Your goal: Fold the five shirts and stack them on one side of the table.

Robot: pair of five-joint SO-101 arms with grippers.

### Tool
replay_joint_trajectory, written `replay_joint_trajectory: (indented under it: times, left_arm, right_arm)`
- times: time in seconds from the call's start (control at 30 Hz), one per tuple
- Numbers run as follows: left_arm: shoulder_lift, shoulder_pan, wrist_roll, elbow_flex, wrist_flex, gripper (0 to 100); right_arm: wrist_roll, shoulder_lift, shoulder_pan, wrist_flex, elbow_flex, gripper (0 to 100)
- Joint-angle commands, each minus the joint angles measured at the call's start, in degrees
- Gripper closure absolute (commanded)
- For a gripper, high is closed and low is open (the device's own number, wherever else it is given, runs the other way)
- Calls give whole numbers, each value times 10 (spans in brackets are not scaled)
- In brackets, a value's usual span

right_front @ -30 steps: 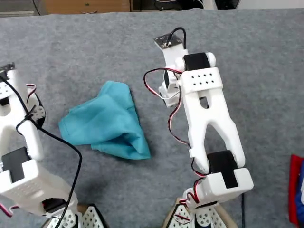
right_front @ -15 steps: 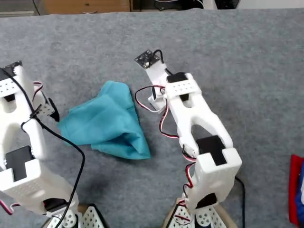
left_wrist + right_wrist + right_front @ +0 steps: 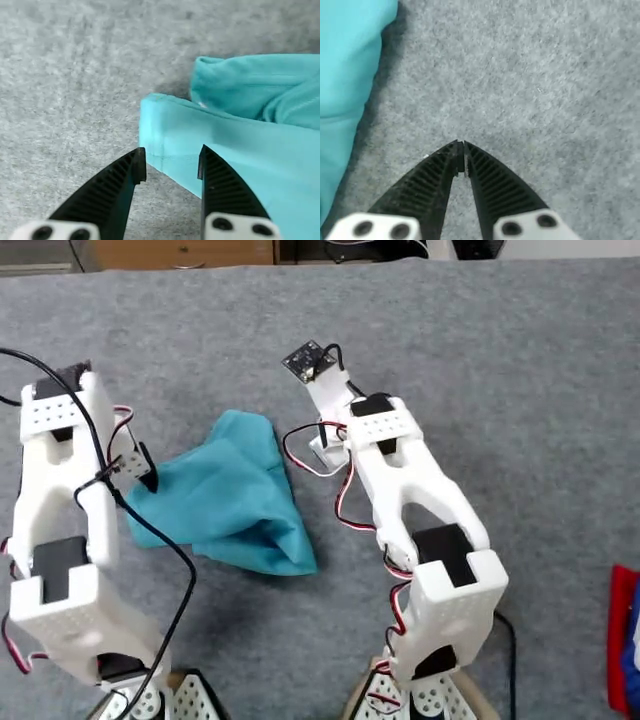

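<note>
A crumpled teal shirt [image 3: 225, 495] lies on the grey felt table, left of centre. My left gripper [image 3: 170, 162] is open, its black fingers straddling the hemmed corner of the teal shirt [image 3: 240, 145]; from above that gripper [image 3: 140, 468] sits at the shirt's left edge. My right gripper [image 3: 460, 159] is shut with nothing in it, hovering over bare felt just beside the shirt's right edge [image 3: 350, 70]; in the high view it [image 3: 322, 445] hangs right of the shirt.
Red and blue fabric [image 3: 625, 640] pokes in at the table's right edge. Wooden furniture [image 3: 180, 252] runs beyond the far edge. Both arm bases [image 3: 290, 695] stand at the near edge.
My left arm has swung right, bringing its gripper onto the shirt's left corner. My right arm moved left toward the shirt's right edge, then held still.
</note>
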Motion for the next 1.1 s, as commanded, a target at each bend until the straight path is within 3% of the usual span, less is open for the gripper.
replay_joint_trajectory:
  times: [0.0, 0.33, 0.53, 0.67, 0.9, 0.97, 1.07]
  left_arm:
    - [31, -17, -2, -18, -5, 815]
    - [128, -24, -1, -42, -47, 819]
    - [130, -24, 1, -72, -46, 988]
    - [129, -24, 4, -90, -42, 981]
    - [128, -25, -3, -241, 80, 981]
    - [128, -31, -37, -318, 133, 981]
    - [114, -52, -84, -357, 133, 981]
  right_arm:
    - [4, -2, -5, -11, 1, 990]
    - [4, -1, -4, -20, 1, 990]
    - [4, -1, -4, -22, 1, 990]
    - [4, -1, -4, -22, 1, 990]
    - [4, -1, -4, -22, 1, 990]
    - [4, -1, -5, -22, -1, 990]
    - [4, -2, -7, -23, -7, 990]
